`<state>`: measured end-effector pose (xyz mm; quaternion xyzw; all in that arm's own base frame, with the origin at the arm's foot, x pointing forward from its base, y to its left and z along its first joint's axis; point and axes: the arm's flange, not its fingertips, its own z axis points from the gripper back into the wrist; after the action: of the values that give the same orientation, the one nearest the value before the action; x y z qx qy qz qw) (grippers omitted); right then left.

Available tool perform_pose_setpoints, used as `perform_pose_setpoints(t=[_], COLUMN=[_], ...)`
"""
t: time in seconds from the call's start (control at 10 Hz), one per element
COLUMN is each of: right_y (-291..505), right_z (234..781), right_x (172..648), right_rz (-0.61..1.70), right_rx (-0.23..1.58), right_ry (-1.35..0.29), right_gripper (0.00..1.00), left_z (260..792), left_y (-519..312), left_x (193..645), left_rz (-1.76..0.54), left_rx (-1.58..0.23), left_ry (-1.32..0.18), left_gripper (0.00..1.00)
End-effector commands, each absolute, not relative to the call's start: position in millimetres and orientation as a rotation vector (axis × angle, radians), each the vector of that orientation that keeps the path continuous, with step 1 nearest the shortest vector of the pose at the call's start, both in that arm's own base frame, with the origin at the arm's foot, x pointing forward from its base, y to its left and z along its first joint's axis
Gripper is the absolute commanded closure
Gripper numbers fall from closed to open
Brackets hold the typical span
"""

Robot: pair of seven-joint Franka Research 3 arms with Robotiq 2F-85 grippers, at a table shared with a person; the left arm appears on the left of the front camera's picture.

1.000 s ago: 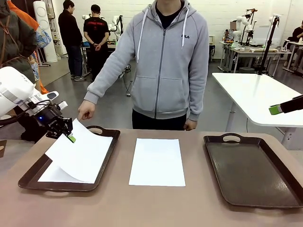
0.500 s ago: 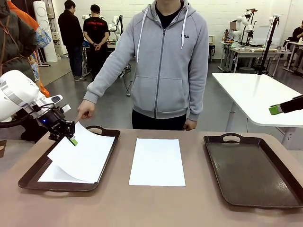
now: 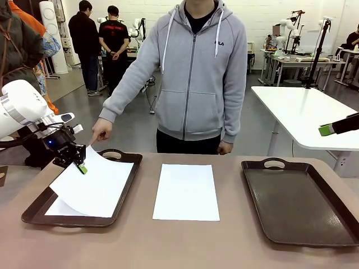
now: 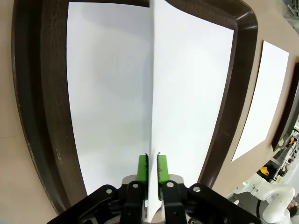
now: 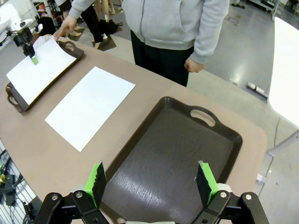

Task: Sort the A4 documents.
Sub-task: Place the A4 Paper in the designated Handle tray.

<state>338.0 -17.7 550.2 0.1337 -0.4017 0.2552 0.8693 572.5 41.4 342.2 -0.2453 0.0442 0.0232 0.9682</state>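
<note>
left gripper (image 3: 82, 167) pads straddle edge of top a4 sheet (image 3: 92, 188); pinching or loose: cannot tell. sheet raised at that edge, draped over left tray (image 3: 126, 179). second sheet (image 3: 59, 208) flat beneath it. third sheet (image 3: 186, 191) on table (image 3: 168, 246) between trays. right gripper (image 5: 150, 179) spread wide, empty, above right tray (image 3: 297, 196). paper judged light, limp, slippery; take at free edge or corner.

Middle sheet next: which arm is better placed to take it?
Right, probably. The right pincer is open and empty above the right tray, beside the middle sheet; the left pincer has a sheet between its pads.
</note>
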Motion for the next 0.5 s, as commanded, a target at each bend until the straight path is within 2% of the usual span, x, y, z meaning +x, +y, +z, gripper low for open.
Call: perform_pose_setpoints(t=[0.0,0.1,0.2,0.3,0.4], right_y=[-17.2,-17.2,-17.2,-17.2,-17.2], right_z=[548.6,548.6,548.6,548.6,548.6], right_x=[339.2,339.2,339.2,339.2,339.2], right_rz=[0.536,0.536,0.536,0.536,0.536], right_rx=[0.288,0.288,0.288,0.288,0.288], right_ry=[-0.839,-0.839,-0.839,-0.839,-0.839], right_gripper=[0.00,0.00,0.00,0.00,0.00], left_z=[343.7,344.5,345.0,344.9,345.4], left_y=[39.9,39.0,39.1,39.5,40.4], left_x=[578.9,578.2,577.7,576.7,575.5], left_rz=[0.069,0.073,0.076,0.085,0.096], left_rx=[-0.472,-0.463,-0.451,-0.432,-0.408], left_ry=[0.123,0.125,0.122,0.122,0.118], left_gripper=[0.62,0.59,0.42,0.39,0.22])
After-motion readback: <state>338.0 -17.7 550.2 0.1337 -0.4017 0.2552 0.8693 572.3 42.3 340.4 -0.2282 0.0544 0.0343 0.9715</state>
